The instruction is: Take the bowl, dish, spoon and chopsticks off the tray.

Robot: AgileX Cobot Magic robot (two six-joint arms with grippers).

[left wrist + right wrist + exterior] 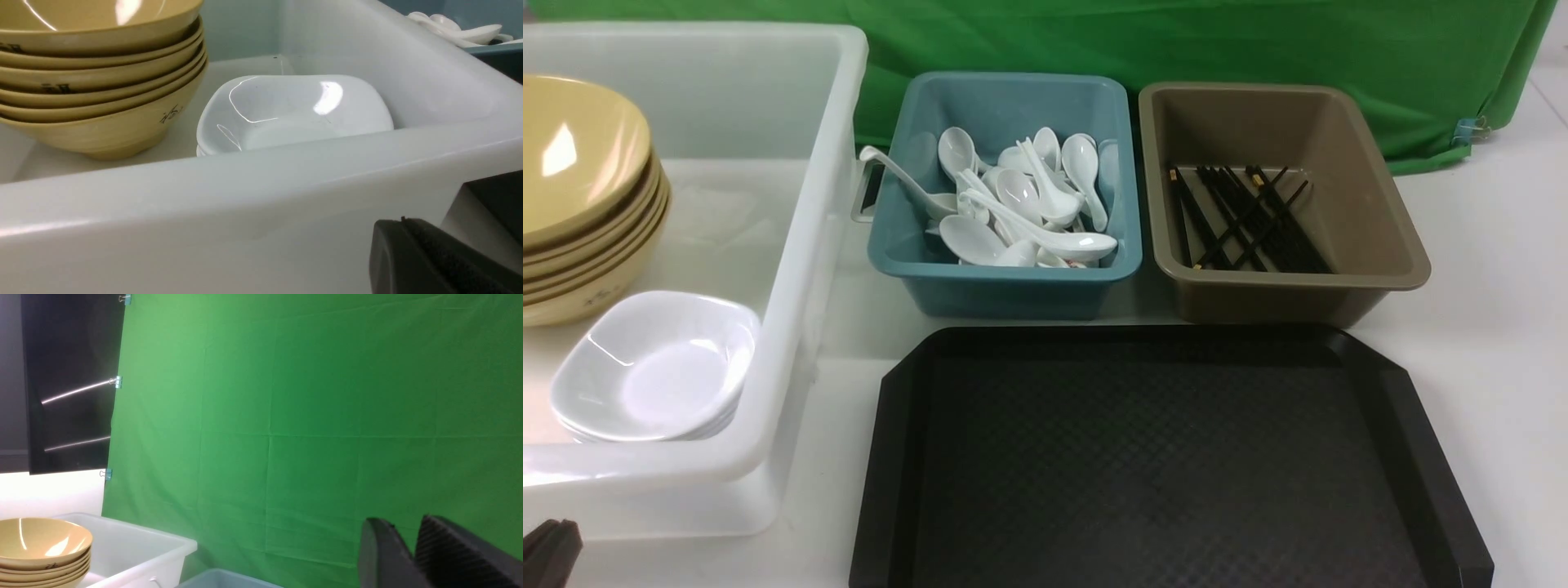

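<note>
Nearest me, the tray (1160, 457) lies bare on the white counter (1494, 327), its black surface finely textured inside a raised rim with cut corners, the near edge cut off. My left fingers (412, 249) are pressed together by the white tub (792, 269), where mustard bowls (580, 188) are stacked behind square white dishes (658, 367). My right fingers (412, 555) stand narrowly apart, holding nothing. Farther off, glossy spoons (1021, 204) fill the teal tub (1005, 278); black chopsticks (1241, 220) cross in the brown tub (1372, 220).
</note>
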